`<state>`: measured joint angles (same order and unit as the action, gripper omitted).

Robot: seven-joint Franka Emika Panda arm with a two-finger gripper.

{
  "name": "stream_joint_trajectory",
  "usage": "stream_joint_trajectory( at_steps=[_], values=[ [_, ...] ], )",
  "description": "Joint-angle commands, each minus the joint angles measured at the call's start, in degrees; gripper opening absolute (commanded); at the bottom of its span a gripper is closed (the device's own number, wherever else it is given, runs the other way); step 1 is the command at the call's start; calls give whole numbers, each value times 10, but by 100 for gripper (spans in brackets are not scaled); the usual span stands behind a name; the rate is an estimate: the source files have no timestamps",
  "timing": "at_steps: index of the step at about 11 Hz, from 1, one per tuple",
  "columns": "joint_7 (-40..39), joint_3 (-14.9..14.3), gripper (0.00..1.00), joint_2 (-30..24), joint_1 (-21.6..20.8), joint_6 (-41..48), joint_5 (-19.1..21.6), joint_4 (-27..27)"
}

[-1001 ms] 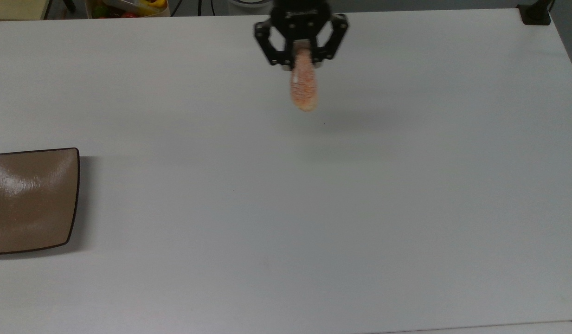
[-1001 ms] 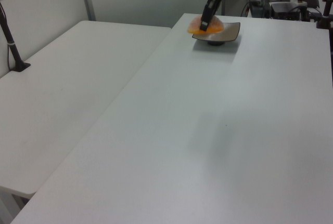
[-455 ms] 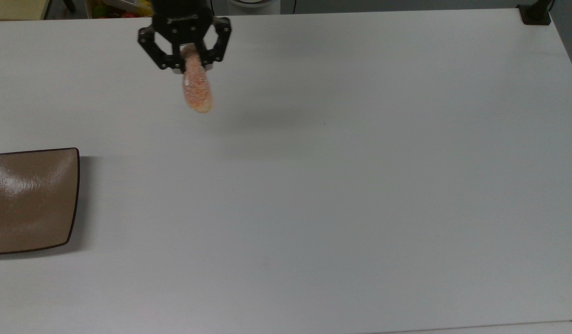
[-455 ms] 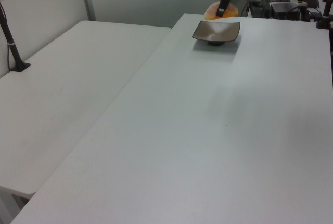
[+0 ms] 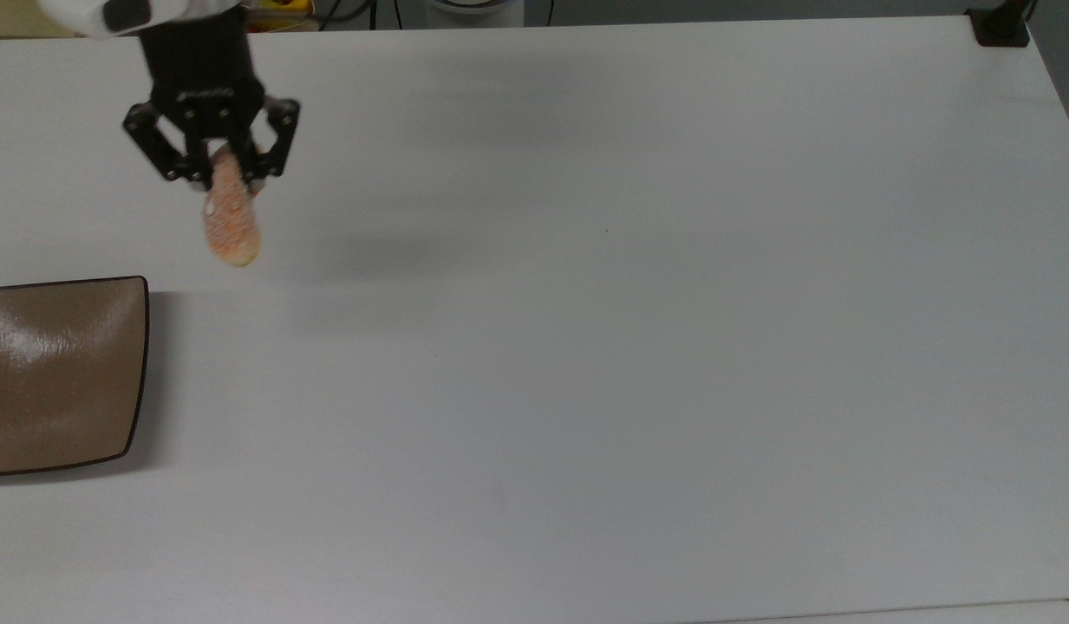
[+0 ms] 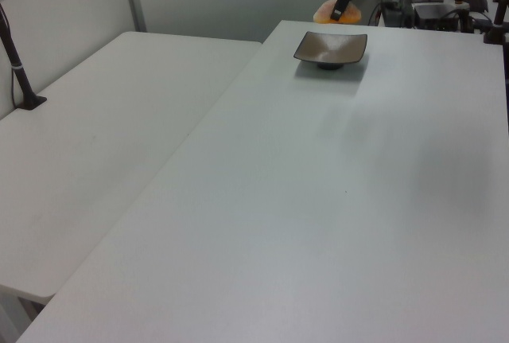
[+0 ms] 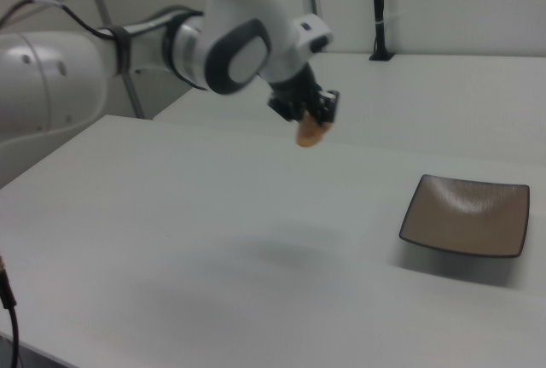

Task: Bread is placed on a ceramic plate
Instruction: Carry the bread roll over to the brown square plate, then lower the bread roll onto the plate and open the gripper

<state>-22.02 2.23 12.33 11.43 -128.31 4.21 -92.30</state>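
Observation:
My gripper (image 5: 222, 178) hangs above the white table, shut on the bread (image 5: 231, 221), an orange-tan speckled oval bun that dangles from the fingers. The right view has the gripper (image 7: 311, 114) well above the tabletop with the bread (image 7: 309, 133) under it. The ceramic plate (image 5: 57, 373), glossy brown and square with a dark rim, lies at the top view's left edge, below and left of the bread. In the left view the plate (image 6: 332, 48) sits far off, with the bread (image 6: 334, 14) held just beyond it.
The white table (image 5: 586, 347) spreads wide to the top view's right. A black post base (image 5: 1000, 26) stands at its far right corner. A second white table (image 6: 103, 144) adjoins in the left view. Cluttered equipment (image 6: 433, 5) lies beyond the plate.
The gripper has carried the bread across the table toward the top view's left, from mid-table to near the plate, and slightly toward the view's bottom. The plate has not moved.

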Motion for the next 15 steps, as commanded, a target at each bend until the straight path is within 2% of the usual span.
stream_joint_trajectory(
  at_steps=[1, 3, 7, 15],
  values=[
    [-38, -6, 0, 56, 28, -89, 11, 10],
    [-41, -23, 0, 91, 38, -138, 11, 27],
    [-106, -23, 0, 174, 68, -279, 10, 36],
    [-175, -23, 0, 308, 117, -298, 9, 154]
  ],
)
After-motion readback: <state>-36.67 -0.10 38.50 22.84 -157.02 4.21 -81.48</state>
